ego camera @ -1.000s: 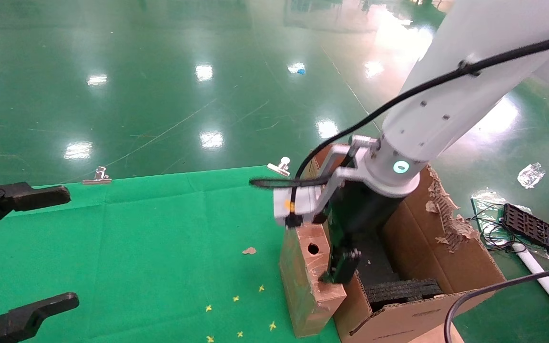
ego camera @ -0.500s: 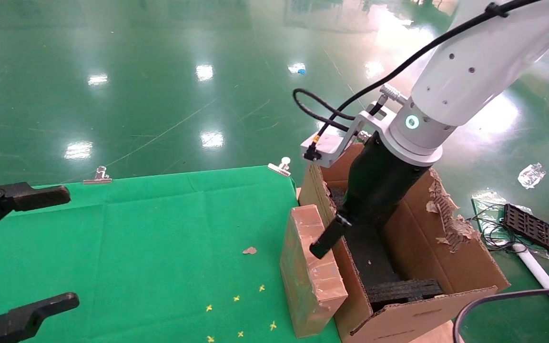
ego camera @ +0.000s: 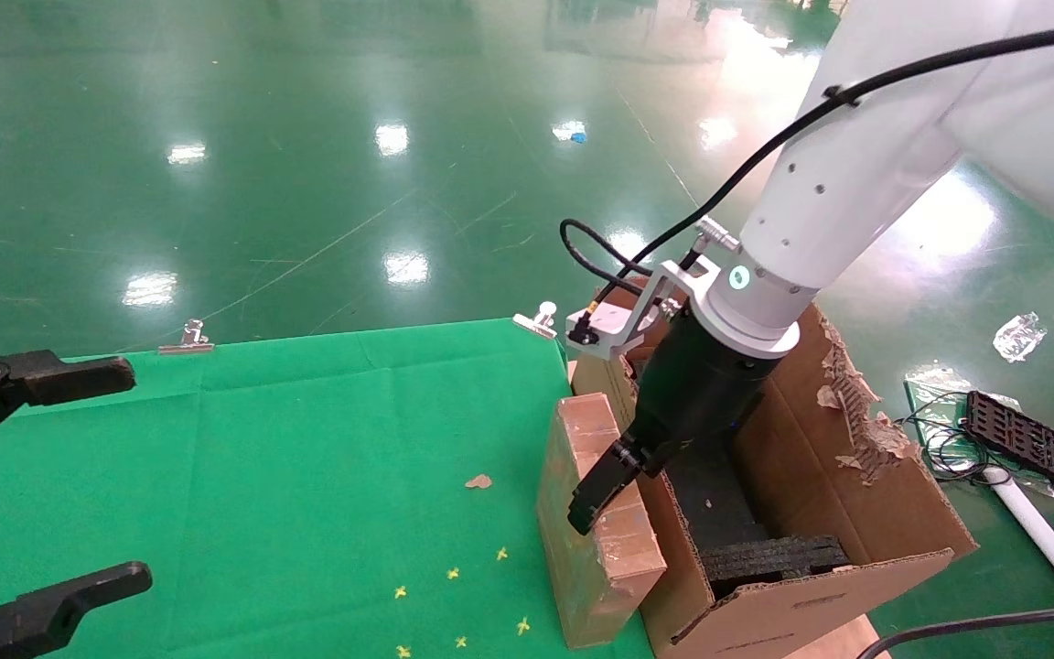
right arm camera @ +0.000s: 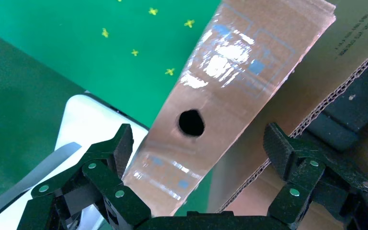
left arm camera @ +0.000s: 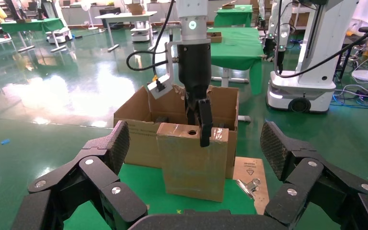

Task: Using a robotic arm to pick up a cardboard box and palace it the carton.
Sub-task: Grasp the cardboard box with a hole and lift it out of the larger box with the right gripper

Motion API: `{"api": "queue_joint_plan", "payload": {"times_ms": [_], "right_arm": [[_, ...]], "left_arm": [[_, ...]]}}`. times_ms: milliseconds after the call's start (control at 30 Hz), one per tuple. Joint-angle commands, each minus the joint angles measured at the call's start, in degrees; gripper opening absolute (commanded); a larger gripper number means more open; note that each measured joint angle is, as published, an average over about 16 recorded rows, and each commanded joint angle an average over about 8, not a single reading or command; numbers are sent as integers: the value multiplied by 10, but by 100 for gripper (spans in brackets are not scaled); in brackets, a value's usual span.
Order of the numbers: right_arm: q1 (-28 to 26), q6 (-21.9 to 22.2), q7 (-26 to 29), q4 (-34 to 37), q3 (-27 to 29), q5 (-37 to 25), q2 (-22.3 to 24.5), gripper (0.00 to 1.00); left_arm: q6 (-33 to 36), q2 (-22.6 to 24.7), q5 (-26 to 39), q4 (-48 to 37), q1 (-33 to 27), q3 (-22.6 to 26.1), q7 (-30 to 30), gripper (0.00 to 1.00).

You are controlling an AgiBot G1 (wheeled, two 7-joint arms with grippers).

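Observation:
The small brown cardboard box [ego camera: 596, 549] stands upright on the green cloth, against the outer wall of the large carton [ego camera: 856, 494]. The round hole [right arm camera: 191, 122] is in its glossy top face. My right gripper [ego camera: 600, 499] hangs open just above the box's top. In the right wrist view this gripper [right arm camera: 199, 143] has one finger [right arm camera: 117, 148] beyond the box's outer edge and the other [right arm camera: 280, 148] over the carton's wall. Neither pad touches the box. My left gripper [ego camera: 135, 474] is open and empty at the table's left, facing the box [left arm camera: 191, 163].
Black foam [ego camera: 769, 554] lines the carton; its far right flap [ego camera: 856, 412] is torn. Binder clips [ego camera: 186, 337] [ego camera: 538, 320] hold the cloth at the back edge. A cardboard scrap [ego camera: 478, 481] lies on the cloth. A black tray [ego camera: 1026, 439] and cables lie on the floor at right.
My right wrist rose and turned, swinging its camera block up and back, then came down a little over the box's top. The box and the left arm have not moved.

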State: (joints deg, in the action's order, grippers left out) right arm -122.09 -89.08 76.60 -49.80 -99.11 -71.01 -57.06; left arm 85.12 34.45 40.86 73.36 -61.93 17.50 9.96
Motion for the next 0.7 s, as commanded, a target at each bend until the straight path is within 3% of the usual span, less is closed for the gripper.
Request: {"api": "queue_joint_plan", "payload": {"times_ms": [33, 133, 200, 267, 367, 433, 700], "right_arm": [[7, 2, -1, 11, -4, 1, -7, 74], [11, 4, -3, 18, -8, -2, -14, 37], [13, 4, -4, 20, -11, -3, -18, 15], [14, 4, -4, 19, -14, -4, -21, 4], [16, 3, -2, 16, -17, -5, -23, 0], [17, 4, 0, 14, -20, -5, -23, 0], [19, 5, 7, 4, -29, -10, -24, 0]], "left_arm": [[0, 0, 0, 0, 0, 0, 0, 100], [0, 0, 0, 0, 0, 0, 0, 94], [0, 0, 0, 0, 0, 0, 0, 76], [0, 0, 0, 0, 0, 0, 0, 51], [0, 0, 0, 0, 0, 0, 0, 15], [0, 0, 0, 0, 0, 0, 0, 1], [0, 0, 0, 0, 0, 1, 0, 0]]}}
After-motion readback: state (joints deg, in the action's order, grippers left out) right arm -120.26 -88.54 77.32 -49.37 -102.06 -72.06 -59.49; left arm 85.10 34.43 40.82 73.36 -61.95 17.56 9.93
